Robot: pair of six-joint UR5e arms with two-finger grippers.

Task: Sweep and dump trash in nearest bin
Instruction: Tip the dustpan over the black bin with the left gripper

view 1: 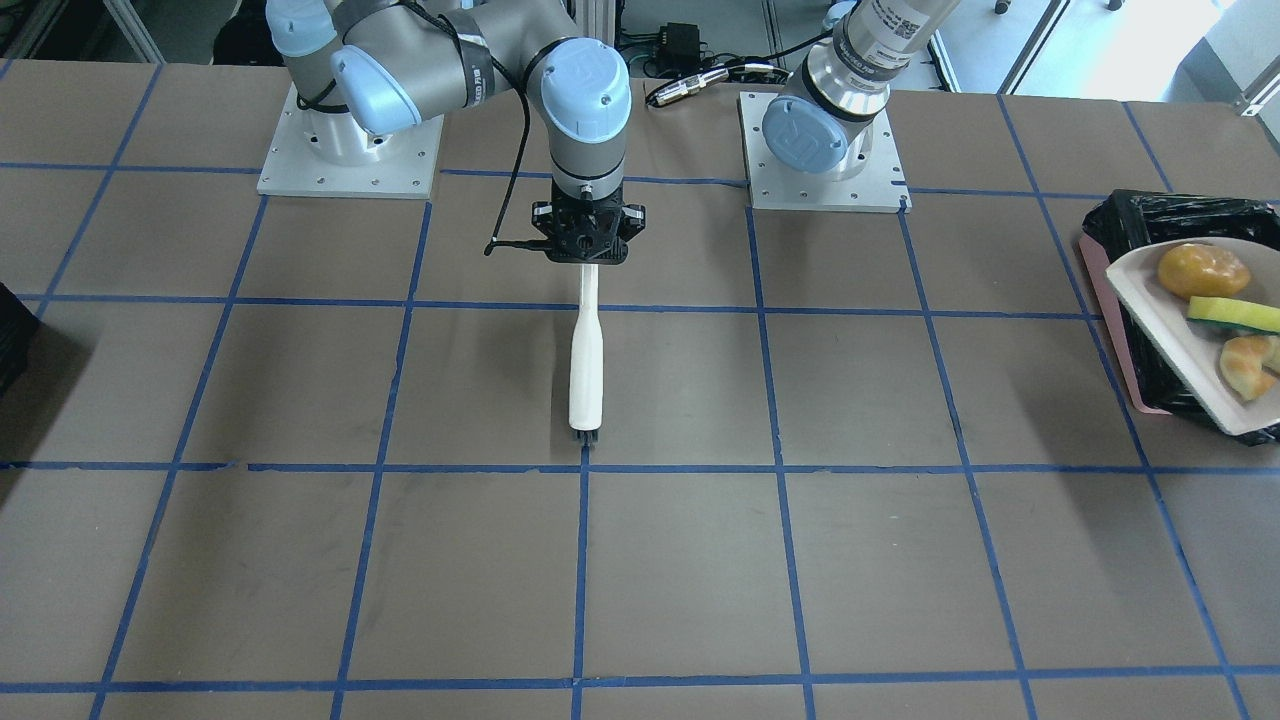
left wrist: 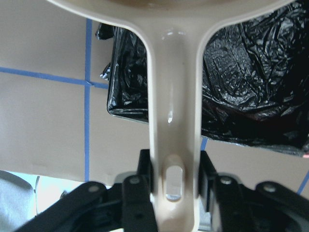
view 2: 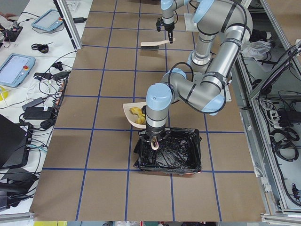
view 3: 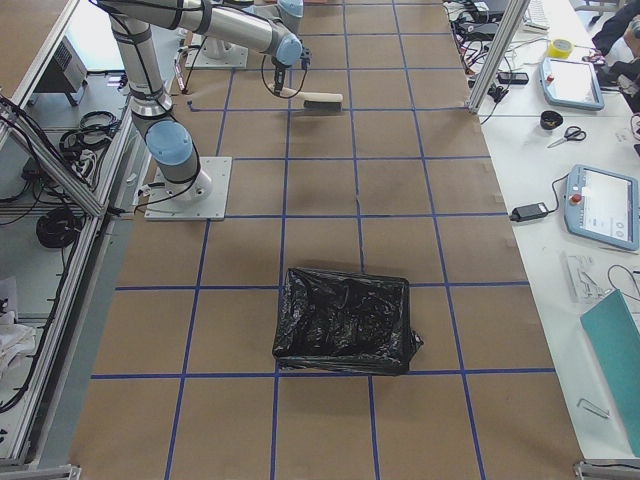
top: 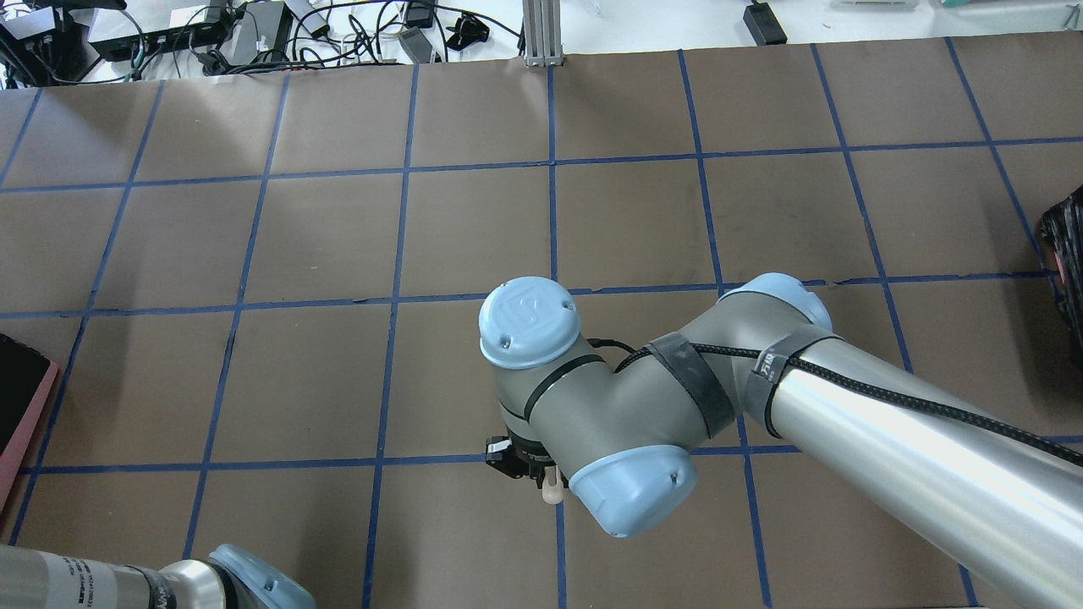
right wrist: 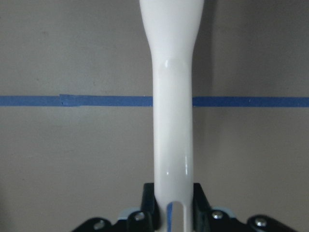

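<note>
My left gripper (left wrist: 175, 174) is shut on the handle of a cream dustpan (view 1: 1150, 300) and holds it raised by the pink bin with the black bag (view 1: 1180, 215). In the pan lie the potato-like piece (view 1: 1203, 270), the green-and-yellow sponge piece (view 1: 1235, 314) and the croissant-like piece (view 1: 1248, 365). The exterior left view shows this gripper (view 2: 154, 141) at the bin's (view 2: 171, 150) rim. My right gripper (view 1: 587, 250) is shut on the handle of a white brush (view 1: 585, 370) whose bristles rest on the table.
A second black-bagged bin (view 3: 345, 320) stands at the table's other end, on my right arm's side; its edge shows in the overhead view (top: 1066, 254). Blue tape lines grid the brown table (view 1: 700, 560). Arm base plates (view 1: 822, 150) sit at the robot's edge.
</note>
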